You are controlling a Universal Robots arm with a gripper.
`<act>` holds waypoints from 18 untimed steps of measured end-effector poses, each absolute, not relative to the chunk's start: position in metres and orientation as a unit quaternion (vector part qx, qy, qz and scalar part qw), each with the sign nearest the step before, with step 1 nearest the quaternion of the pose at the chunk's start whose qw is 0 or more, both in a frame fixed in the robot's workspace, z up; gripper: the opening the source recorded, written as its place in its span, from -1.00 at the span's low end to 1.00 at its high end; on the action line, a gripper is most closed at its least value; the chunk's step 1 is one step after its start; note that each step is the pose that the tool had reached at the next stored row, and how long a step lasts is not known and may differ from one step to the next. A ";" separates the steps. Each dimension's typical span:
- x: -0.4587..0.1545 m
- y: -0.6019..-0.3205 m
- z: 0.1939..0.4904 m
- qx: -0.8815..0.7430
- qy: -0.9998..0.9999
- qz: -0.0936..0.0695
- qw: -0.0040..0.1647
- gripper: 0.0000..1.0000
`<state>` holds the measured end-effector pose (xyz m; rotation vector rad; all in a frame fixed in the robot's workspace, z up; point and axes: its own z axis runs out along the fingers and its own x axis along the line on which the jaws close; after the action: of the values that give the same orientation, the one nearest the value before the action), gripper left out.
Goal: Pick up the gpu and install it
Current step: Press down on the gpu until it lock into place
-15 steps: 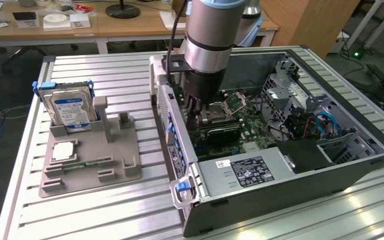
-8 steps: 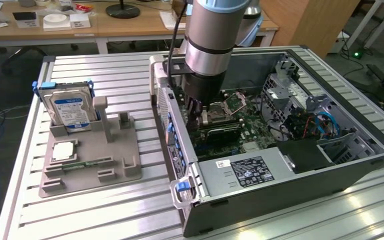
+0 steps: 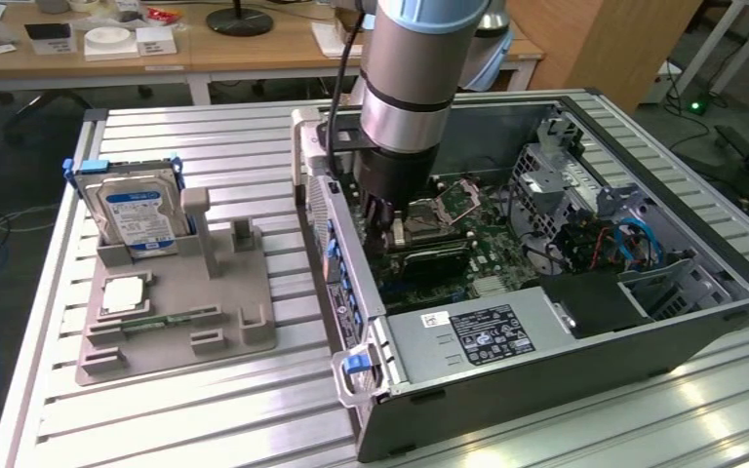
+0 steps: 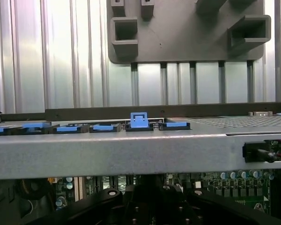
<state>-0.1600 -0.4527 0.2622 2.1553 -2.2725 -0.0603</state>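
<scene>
gripper: mine [image 3: 385, 226] is closed, down inside the case [image 3: 687, 322] over the motherboard [image 3: 479, 249]
gpu: black card [image 3: 429, 257] below me, looks slotted; seating unconfirmed
holder: gray holder [image 3: 225, 322] carries the hard drive [image 3: 140, 216], card slot vacant

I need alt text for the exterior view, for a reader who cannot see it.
A robot arm reaches down into an open computer case, its tool low over the motherboard. Beside the case, a grey holder carries an upright hard drive.
</scene>
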 end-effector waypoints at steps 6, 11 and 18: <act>-0.160 -0.453 0.262 0.688 -0.725 -0.020 0.003 -0.80; -0.159 -0.453 0.269 0.688 -0.725 -0.021 0.003 -0.80; -0.144 -0.453 0.269 0.688 -0.725 -0.021 0.003 -0.80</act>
<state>-0.1444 -0.4526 0.2692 2.1577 -2.2742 -0.0652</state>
